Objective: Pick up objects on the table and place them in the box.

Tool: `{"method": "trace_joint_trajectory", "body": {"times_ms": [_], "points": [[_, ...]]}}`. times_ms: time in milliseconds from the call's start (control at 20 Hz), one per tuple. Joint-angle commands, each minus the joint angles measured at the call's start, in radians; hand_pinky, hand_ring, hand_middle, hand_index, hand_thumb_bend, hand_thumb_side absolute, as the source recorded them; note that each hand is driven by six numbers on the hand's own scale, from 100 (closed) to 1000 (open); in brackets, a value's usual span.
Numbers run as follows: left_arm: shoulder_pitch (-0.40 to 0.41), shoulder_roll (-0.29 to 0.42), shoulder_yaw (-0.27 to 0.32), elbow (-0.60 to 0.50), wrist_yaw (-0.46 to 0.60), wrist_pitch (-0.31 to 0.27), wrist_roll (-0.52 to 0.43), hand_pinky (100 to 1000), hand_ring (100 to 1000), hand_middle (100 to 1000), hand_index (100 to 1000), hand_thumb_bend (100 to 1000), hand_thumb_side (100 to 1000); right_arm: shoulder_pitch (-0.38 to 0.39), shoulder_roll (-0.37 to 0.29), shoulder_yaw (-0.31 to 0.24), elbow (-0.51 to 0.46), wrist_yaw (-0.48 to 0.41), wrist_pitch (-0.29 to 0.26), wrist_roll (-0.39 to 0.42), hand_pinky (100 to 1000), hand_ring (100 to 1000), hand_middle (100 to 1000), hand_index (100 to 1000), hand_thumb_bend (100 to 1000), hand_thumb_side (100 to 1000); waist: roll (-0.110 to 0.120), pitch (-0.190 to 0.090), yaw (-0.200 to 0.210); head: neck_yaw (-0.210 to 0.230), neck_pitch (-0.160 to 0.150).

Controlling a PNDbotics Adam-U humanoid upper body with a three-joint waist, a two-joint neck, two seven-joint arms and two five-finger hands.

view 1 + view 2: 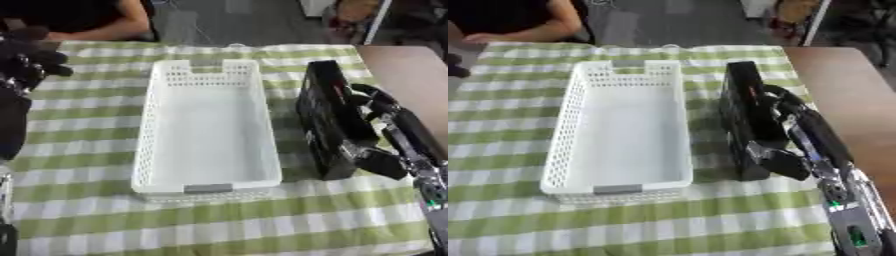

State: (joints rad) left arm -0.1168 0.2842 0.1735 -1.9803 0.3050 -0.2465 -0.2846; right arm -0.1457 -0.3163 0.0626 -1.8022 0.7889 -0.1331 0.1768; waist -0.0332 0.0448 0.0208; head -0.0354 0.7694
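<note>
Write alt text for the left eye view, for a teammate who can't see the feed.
The robot's right hand grips a black rectangular box-shaped object standing on edge just right of an empty white perforated plastic basket. Both sit on a green-and-white checked tablecloth; the left hand shows at the upper left edge.

White perforated box (206,130) sits mid-table on green/white check cloth (219,220), nothing inside. Just right of it, black flat object (328,117) stands on edge, right hand (372,127) curled round it from right side. Left hand (26,57) raised at far left, fingers curled, holding nothing
</note>
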Motion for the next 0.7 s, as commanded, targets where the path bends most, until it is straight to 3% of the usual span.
{"method": "trace_joint_trajectory", "body": {"times_ms": [50,700], "points": [[-0.011,0.006,-0.001,-0.02,0.005,-0.002,-0.003,658,662,797,732,511,813,-0.002,-0.004,-0.001,-0.002,0.008,-0.003,0.004,638,828,950,896,370,684,0.001,-0.008,0.003,-0.007,0.001],[-0.012,0.006,-0.002,-0.02,0.005,-0.002,-0.003,658,662,797,732,511,813,-0.001,0.003,0.0,0.021,0.03,-0.007,0.008,638,830,951,896,366,678,0.002,-0.008,0.002,-0.008,0.001]]}}
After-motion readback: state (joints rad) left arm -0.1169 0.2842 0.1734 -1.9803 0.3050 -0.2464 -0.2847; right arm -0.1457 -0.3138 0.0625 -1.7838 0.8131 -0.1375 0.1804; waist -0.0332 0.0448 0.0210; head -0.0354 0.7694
